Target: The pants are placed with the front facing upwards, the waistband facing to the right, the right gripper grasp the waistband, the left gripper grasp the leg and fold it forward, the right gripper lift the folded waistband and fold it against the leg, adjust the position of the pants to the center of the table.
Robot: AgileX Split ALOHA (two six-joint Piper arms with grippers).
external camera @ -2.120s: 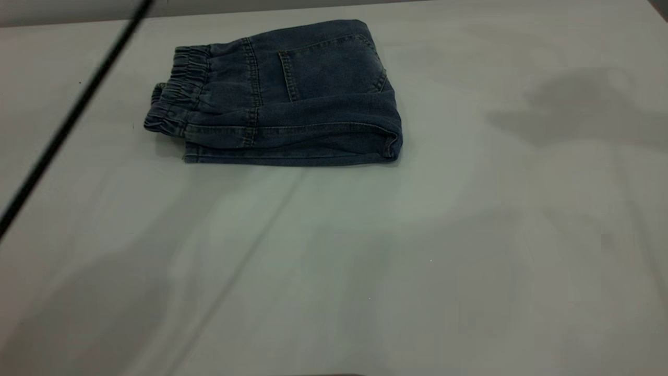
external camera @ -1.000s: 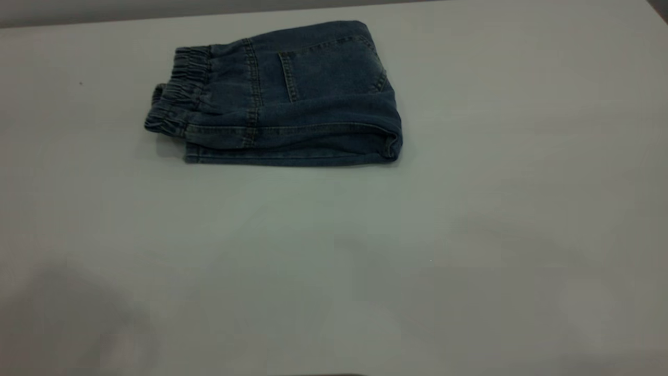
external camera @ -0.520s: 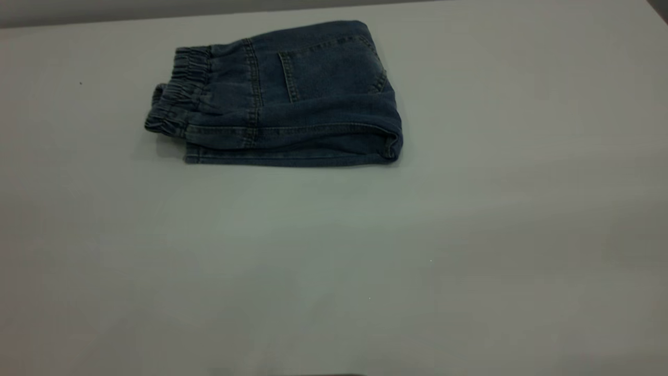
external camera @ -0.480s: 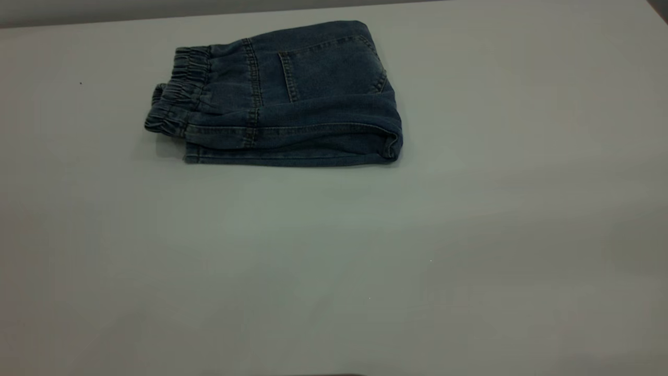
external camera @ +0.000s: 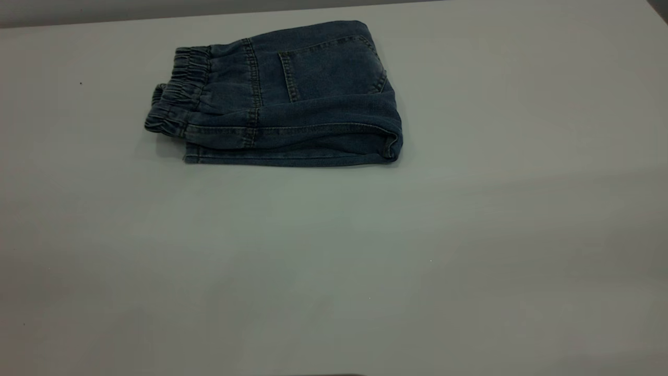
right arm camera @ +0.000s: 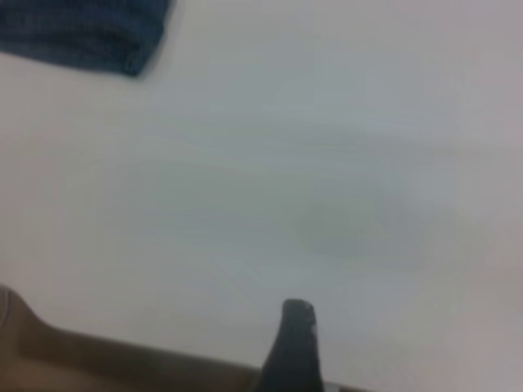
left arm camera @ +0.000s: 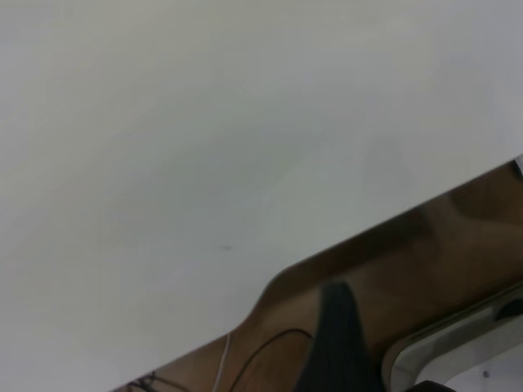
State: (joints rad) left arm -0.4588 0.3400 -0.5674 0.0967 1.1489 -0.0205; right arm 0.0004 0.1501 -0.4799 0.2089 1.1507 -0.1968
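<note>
The blue denim pants (external camera: 318,78) lie folded flat on the table (external camera: 365,261), toward its far side and left of the middle. Their gathered waistband (external camera: 177,94) points left and a back pocket faces up. Neither gripper appears in the exterior view. In the right wrist view a dark part of my right gripper (right arm camera: 292,347) hangs above bare table near its edge, far from a corner of the pants (right arm camera: 90,33). The left wrist view shows a dark part of my left gripper (left arm camera: 337,343) beyond the table's edge (left arm camera: 270,290), over a brown floor. Nothing is held by either.
The table's far edge (external camera: 104,20) runs just behind the pants. Wide bare tabletop lies in front of them and to their right. In the left wrist view a thin cable (left arm camera: 270,343) and a pale frame (left arm camera: 458,343) sit below the table edge.
A black cable that crossed the left side has left the exterior view, and the arm shadows on the table have faded. The pants have not moved.
</note>
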